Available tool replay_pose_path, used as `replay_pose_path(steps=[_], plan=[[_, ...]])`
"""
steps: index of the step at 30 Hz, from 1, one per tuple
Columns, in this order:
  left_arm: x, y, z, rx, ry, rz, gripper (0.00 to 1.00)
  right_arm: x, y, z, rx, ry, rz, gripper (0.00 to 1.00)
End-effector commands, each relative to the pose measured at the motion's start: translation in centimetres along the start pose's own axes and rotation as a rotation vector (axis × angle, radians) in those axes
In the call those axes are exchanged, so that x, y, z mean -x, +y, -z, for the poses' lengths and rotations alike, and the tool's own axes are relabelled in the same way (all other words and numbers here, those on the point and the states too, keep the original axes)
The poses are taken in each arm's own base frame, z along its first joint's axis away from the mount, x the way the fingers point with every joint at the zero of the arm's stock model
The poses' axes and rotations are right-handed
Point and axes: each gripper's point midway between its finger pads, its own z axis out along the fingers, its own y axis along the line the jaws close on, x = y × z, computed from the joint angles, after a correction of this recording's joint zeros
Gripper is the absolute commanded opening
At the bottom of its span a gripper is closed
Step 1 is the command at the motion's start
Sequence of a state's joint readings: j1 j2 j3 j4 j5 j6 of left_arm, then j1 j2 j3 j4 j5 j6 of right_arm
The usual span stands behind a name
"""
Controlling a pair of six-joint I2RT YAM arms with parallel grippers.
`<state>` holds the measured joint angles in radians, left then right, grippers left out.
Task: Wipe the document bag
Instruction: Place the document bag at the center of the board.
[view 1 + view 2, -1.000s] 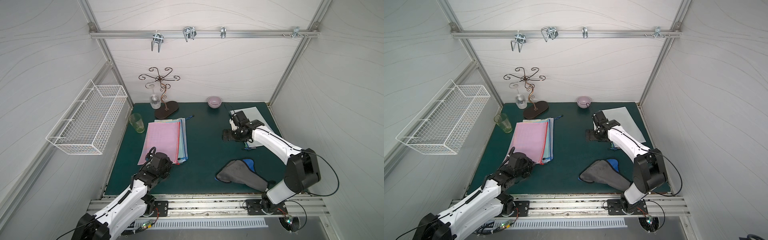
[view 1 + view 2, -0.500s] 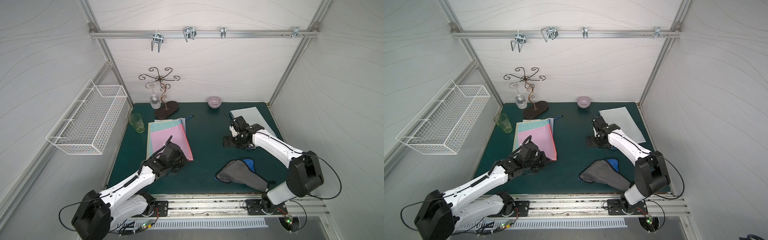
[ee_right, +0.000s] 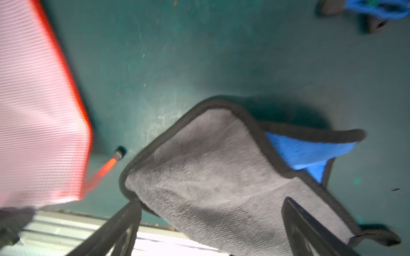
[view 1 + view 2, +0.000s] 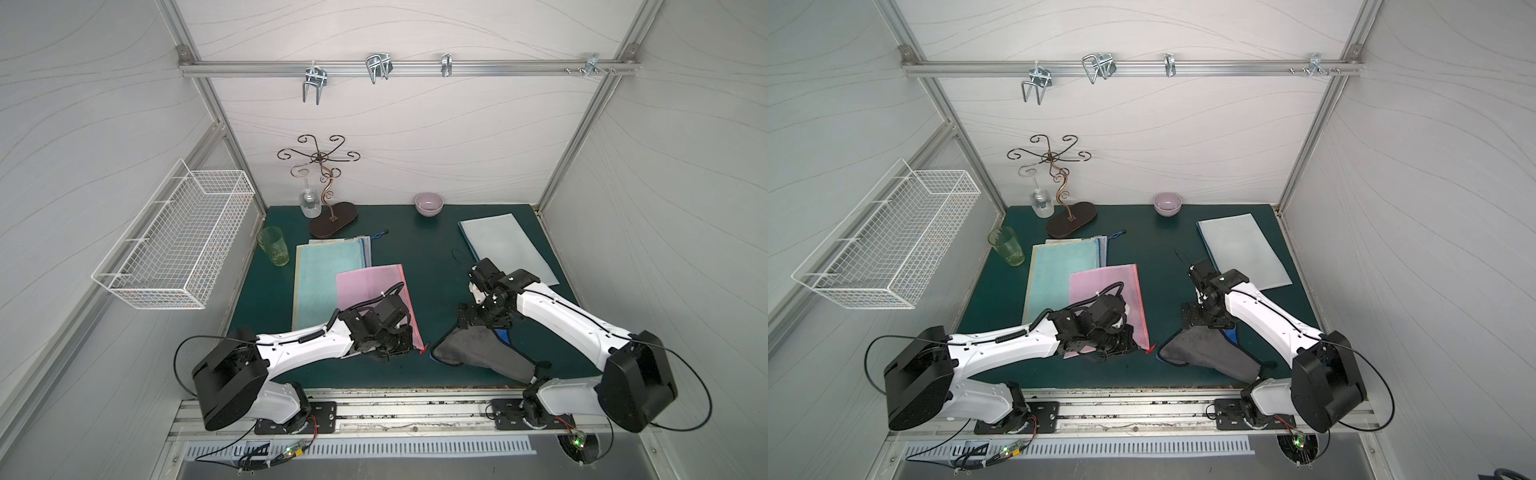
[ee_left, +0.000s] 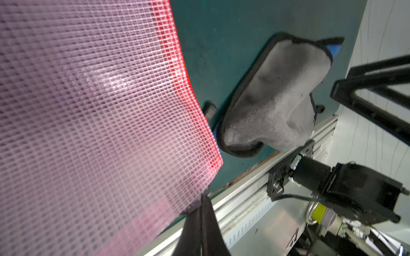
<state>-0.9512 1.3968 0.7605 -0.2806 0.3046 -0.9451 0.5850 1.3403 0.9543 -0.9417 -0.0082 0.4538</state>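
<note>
Left hand [image 5: 202,199] clamped on a corner of the pink document bag [image 4: 365,286]; right hand [image 4: 480,323] fully spread, empty, directly above the grey cloth [image 4: 469,349]. Step: moving the bag. Next: right hand pinches the bag's right edge.

The left arm [image 4: 303,345] lies low and stretched out from its base at the near edge, forearm almost level and angled in toward the middle. Its wrist turns down, and the left gripper [image 4: 388,347] has its jaws pinched tight on the near corner of the pink document bag [image 4: 370,286]; in the wrist view the two dark fingers [image 5: 200,221] sit pressed together. The right arm [image 4: 569,320] rises from its own base and slopes inward, elbow high and wrist folded steeply down. The right gripper [image 4: 482,322] points at the table with its jaws spread wide, nothing between them, its fingers [image 3: 115,228] well apart.
</note>
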Motion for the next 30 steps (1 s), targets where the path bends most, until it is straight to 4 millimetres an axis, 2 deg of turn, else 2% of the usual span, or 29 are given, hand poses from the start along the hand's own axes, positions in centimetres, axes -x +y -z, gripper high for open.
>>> replay_pose_path(steps=[1,3,7,8,11,15,17,20,21,22,25,30], plan=[[-0.9,-2.6,0.0,-0.057,0.069,-0.137,0.0,-0.7,0.9,-0.2,0.028,0.03,-0.037,0.99],[-1.9,-2.8,0.0,-0.04,0.096,-0.194,0.0,0.3,2.5,0.1,0.102,-0.004,-0.029,0.99],[-3.8,-3.6,0.2,-0.062,0.144,-0.272,0.0,2.2,3.7,-0.4,0.124,-0.016,-0.002,0.99],[-4.2,-3.8,0.3,-0.075,0.151,-0.291,0.0,2.9,4.2,-0.8,0.14,-0.024,0.01,0.96],[-5.5,-3.2,0.3,-0.085,0.2,-0.323,0.0,5.1,6.1,-1.3,0.199,-0.05,0.037,0.71],[-6.7,-0.9,0.4,-0.021,0.251,-0.372,0.0,7.8,7.7,-3.3,0.227,-0.042,0.057,0.22],[-6.9,-0.3,0.8,0.004,0.255,-0.403,0.0,8.9,9.1,-4.2,0.3,-0.033,0.063,0.11],[-6.5,0.5,1.1,0.034,0.23,-0.412,0.0,9.9,10.5,-6.4,0.357,0.024,0.063,0.08],[-6.3,0.7,1.1,0.043,0.222,-0.411,0.0,10.1,10.3,-7.4,0.335,0.049,0.051,0.07],[-6.1,0.7,1.0,0.045,0.215,-0.412,0.0,10.2,9.9,-8.4,0.32,0.069,0.035,0.01],[-5.6,0.6,0.8,0.045,0.195,-0.414,0.0,11.1,8.5,-10.2,0.291,0.09,-0.014,0.0],[-4.9,0.2,0.7,0.048,0.171,-0.411,0.0,11.5,1.8,-11.0,0.082,0.107,-0.149,0.0]])
